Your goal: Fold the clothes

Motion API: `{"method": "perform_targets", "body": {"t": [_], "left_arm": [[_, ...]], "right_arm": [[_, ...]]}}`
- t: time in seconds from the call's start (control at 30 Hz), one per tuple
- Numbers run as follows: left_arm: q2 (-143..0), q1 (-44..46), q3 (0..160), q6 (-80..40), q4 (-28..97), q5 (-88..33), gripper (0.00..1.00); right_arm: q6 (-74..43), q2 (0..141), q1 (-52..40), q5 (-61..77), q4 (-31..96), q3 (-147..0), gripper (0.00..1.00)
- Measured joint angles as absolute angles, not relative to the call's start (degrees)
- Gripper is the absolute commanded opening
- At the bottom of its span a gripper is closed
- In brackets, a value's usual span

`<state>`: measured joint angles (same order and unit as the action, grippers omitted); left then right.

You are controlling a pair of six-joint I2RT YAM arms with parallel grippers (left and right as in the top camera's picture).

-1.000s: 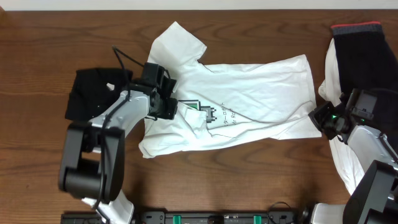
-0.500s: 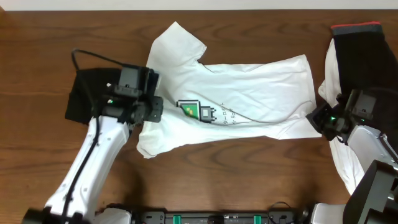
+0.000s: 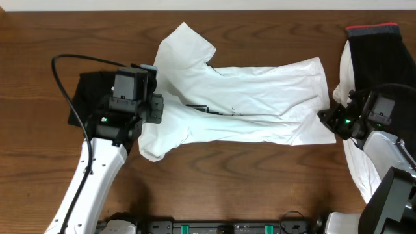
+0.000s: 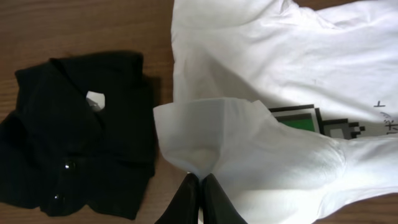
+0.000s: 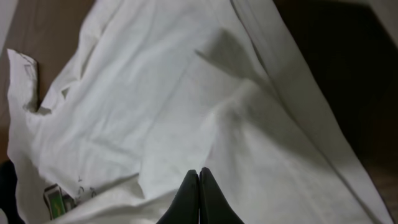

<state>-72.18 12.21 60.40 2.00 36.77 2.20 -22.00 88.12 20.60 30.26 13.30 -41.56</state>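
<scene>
Dark wooden table [image 3: 260, 182] holds a white T-shirt [image 3: 260, 91] stretched across its middle between the 2 arms. At one end, just beside a black garment [image 3: 91, 97], the left gripper [image 4: 199, 185] is pinched closed on a fold of the shirt. The right gripper [image 5: 199, 179] is closed and empty just above the shirt's opposite end.

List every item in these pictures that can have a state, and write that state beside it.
white T-shirt: spread crosswise, partly folded over along its length
left gripper: shut on the white T-shirt at its left end
right gripper: shut, empty, above the white T-shirt at its right end
black garment: in a compact pile, untouched
red-trimmed dark garment: lying loose, partly out of view
</scene>
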Motion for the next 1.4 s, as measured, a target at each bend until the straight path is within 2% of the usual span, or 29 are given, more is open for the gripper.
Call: {"method": "perform_targets", "body": {"t": [0.27,0.37,0.47,0.5,0.63,0.97,1.17,1.3,1.4], "left_arm": [[-76.5,12.2,60.4,3.7,31.6,2.6,0.06],[-77.7,12.2,60.4,4.4,31.6,2.6,0.06],[-78.4,12.2,60.4,4.6,32.0,2.7,0.06],[-78.5,12.2,60.4,4.6,32.0,2.8,0.06],[-78.5,12.2,60.4,4.6,32.1,3.0,0.06],[-78.5,12.2,60.4,4.5,33.6,3.0,0.06],[-78.5,12.2,60.4,3.4,33.6,3.0,0.06],[-78.5,12.2,60.4,2.7,33.8,3.0,0.06],[-78.5,12.2,60.4,2.0,34.3,3.0,0.06]], "right_arm": [[-21.9,88.1,20.6,30.0,12.8,-41.6,0.04],[-21.9,88.1,20.6,30.0,14.4,-41.6,0.26],[-20.3,88.1,20.6,30.0,13.9,-41.6,0.58],[-19.6,88.1,20.5,30.0,13.2,-41.6,0.63],[-16.1,88.1,19.7,29.6,9.0,-41.6,0.61],[-9.8,89.6,18.8,25.4,7.7,-41.6,0.6],[-8.6,95.6,18.9,24.6,0.1,-41.7,0.57],[-8.5,100.0,18.9,25.8,-4.8,-41.8,0.58],[-8.7,101.6,18.9,26.7,-7.5,-41.9,0.5]]}}
